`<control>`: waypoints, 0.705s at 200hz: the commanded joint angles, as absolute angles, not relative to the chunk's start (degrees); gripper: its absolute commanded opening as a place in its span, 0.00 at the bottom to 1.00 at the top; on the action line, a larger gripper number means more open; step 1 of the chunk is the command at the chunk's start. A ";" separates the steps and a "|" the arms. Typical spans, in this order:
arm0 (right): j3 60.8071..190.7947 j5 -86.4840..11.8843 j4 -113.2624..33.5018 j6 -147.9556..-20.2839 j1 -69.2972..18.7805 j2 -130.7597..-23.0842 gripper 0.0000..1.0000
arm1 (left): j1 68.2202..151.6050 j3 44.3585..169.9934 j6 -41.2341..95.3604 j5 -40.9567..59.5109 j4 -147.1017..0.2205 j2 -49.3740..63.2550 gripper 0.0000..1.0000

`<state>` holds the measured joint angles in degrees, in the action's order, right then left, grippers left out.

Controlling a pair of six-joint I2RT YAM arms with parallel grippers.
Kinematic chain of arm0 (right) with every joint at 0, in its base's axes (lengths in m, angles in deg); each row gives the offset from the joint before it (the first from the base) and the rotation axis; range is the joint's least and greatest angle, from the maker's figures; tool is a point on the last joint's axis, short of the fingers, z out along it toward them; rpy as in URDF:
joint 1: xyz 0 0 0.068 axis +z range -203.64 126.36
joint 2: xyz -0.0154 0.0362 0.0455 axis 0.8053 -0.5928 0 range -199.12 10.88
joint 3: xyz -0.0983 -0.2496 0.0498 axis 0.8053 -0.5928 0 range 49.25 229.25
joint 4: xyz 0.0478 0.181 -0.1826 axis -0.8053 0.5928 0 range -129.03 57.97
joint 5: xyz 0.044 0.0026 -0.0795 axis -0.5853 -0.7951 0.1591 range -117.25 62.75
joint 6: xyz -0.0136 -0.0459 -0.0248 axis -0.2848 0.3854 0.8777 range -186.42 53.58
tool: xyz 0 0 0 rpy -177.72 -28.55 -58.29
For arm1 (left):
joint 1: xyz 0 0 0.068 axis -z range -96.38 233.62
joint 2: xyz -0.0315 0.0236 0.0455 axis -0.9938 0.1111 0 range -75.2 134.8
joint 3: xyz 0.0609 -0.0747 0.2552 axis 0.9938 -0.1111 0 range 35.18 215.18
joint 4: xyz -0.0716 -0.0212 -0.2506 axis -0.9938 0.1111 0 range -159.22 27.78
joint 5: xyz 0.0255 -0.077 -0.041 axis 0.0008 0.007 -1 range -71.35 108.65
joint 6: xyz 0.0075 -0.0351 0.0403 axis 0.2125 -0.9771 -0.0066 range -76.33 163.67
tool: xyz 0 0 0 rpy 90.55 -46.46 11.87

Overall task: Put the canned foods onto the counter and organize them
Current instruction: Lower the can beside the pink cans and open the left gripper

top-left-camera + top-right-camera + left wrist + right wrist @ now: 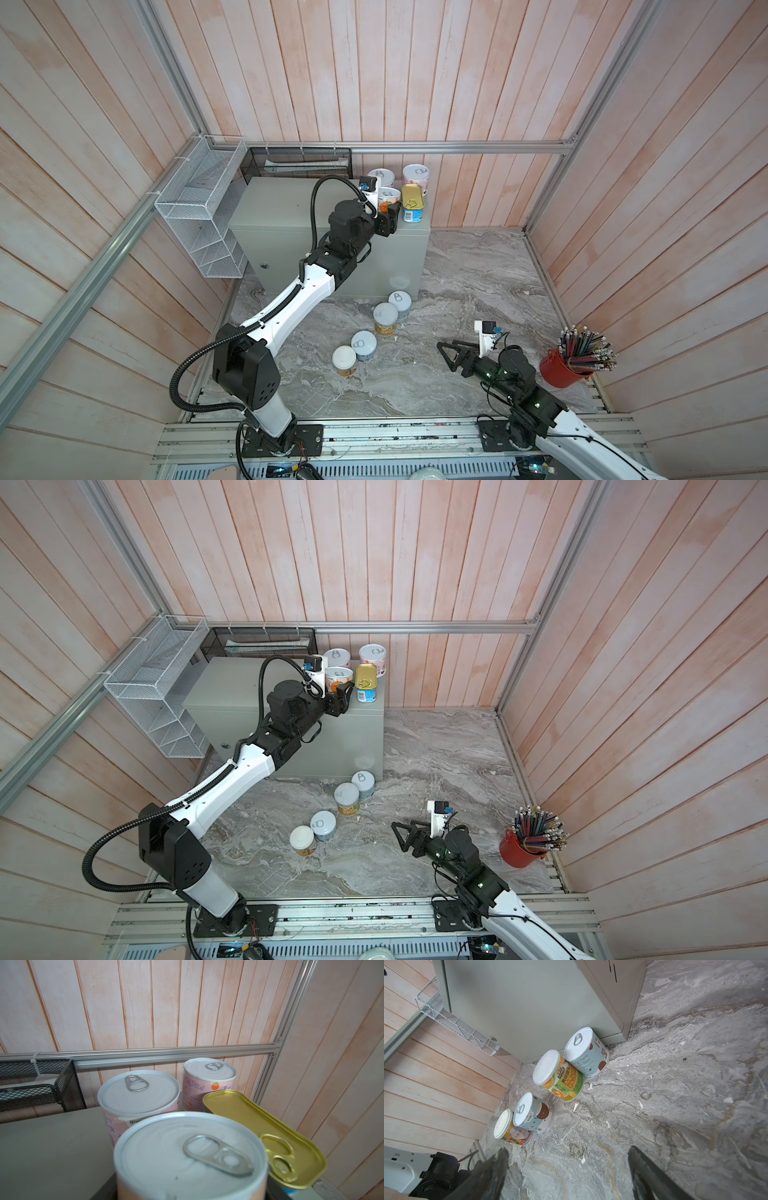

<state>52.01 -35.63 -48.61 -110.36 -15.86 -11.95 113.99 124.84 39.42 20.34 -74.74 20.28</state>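
You see a red cup (557, 374) packed with pencils (586, 347) standing at the right edge of the marble floor (478, 270). A white wire basket (187, 203) hangs on the left wall, and a black mesh tray (299, 151) sits against the back rail (457, 146).

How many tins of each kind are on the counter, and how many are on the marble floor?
Round cans on the counter: 3
Gold-topped tin on the counter: 1
Round cans on the marble: 4
Total: 8
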 commanded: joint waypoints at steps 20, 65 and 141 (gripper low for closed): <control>52.59 -34.56 -48.20 -110.15 -15.82 -12.44 0.89 | 113.77 125.17 40.68 21.12 -77.69 21.04 0.54; 52.06 -34.59 -48.69 -110.79 -15.81 -12.85 0.89 | 113.78 124.13 41.38 20.48 -78.81 21.39 0.55; 51.98 -34.86 -46.73 -111.20 -15.76 -10.95 0.89 | 113.77 125.40 41.26 19.97 -78.46 23.23 0.67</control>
<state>52.01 -35.43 -48.16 -110.89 -15.86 -12.19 113.99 124.32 40.69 20.39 -78.26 21.66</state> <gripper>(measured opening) 0.889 0.748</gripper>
